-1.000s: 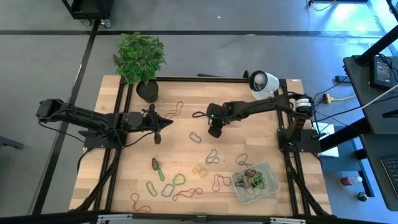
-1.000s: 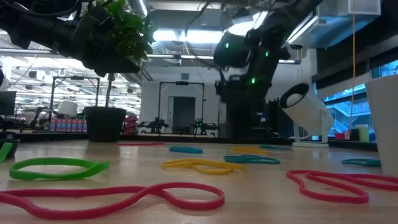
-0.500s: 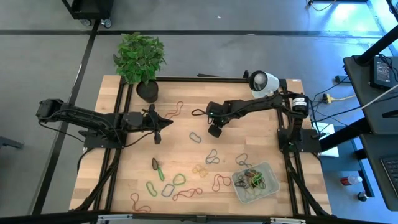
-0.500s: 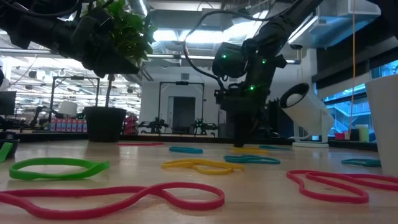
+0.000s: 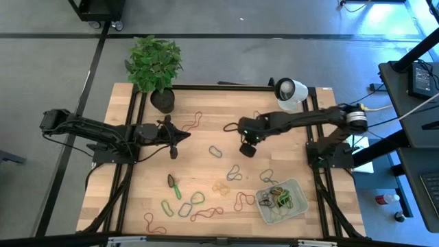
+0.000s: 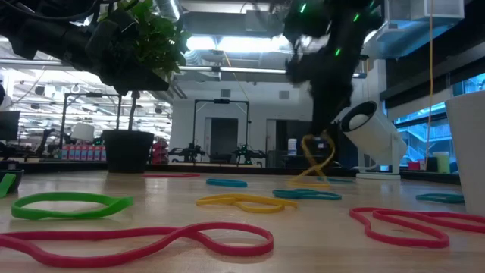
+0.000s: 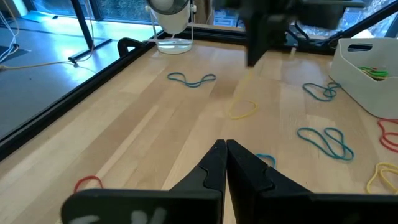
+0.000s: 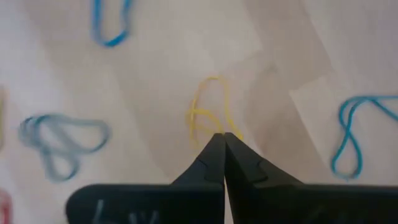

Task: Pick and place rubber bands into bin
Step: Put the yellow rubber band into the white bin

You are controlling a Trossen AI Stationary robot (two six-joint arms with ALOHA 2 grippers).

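Note:
Rubber bands lie scattered over the wooden table: green ones (image 5: 197, 198), red ones (image 5: 206, 214), blue-grey ones (image 5: 234, 172). The bin (image 5: 299, 189) stands near the right front corner with several bands inside. My right gripper (image 5: 247, 149) hangs over the table's middle, shut on a yellow rubber band (image 6: 314, 161). My left gripper (image 5: 185, 135) waits shut to the left of the middle, holding nothing. My right gripper pinches the yellow band's upper end (image 8: 216, 132) between its two fingertips, coming from above and pointing down. The band hangs twisted and slack below the fingers. Its lower loop (image 7: 242, 110) still lies on the table.
A black plant pot (image 5: 162, 100) stands at the far left and a white round device (image 5: 289, 89) at the far right. Blue bands (image 7: 191, 79) lie around the held one. Wood with a blue band on it stretches between the two grippers.
My right gripper has gone down to the table, taken hold of the yellow band, then risen and drifted a little toward the table's right and near edges. The band's upper end has lifted with it while its lower loop stays on the wood.

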